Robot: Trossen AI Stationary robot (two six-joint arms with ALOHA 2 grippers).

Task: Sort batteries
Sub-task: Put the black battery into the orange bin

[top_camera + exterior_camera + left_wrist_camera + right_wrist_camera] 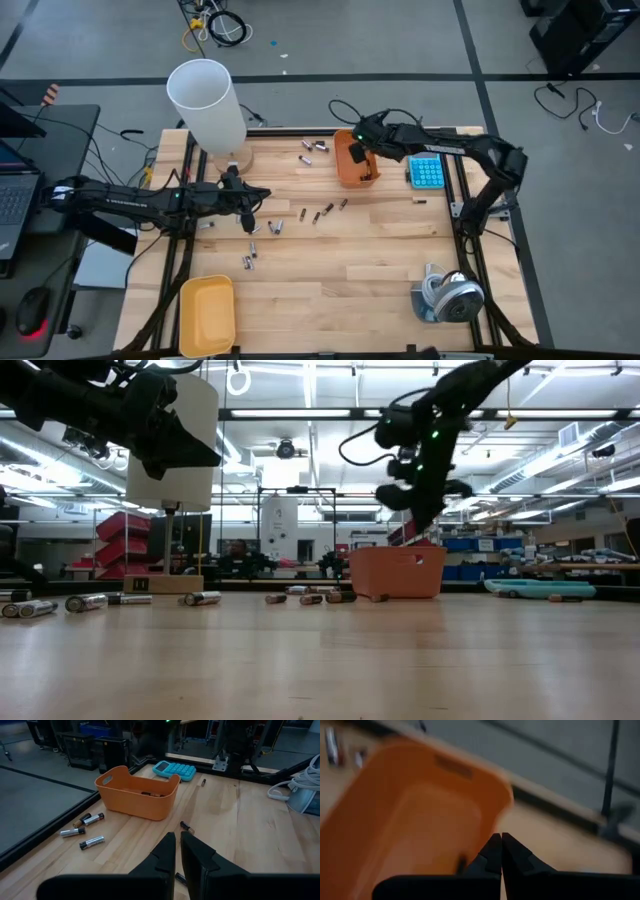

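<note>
High view: the orange bin [354, 161] is the landmark; the right tool [357, 152] hovers over its rim, fingers together, nothing seen in them. The left tool [248, 214] is well to the left of the bin, above loose batteries [322, 212] scattered on the counter [350, 270].

Low view: the right tool hangs just above the bin; batteries lie in a row to the bin's left.

Left wrist view: its fingers [167, 851] are nearly together, no cell visible between them; a few cells already lie inside the bin, more lie beside it.

Right wrist view: fingertips meet over the bin's open mouth.

Doing it well: my judgement: lift the right tool clear, then spread the fingers before descending squarely across one cell's length.
</note>
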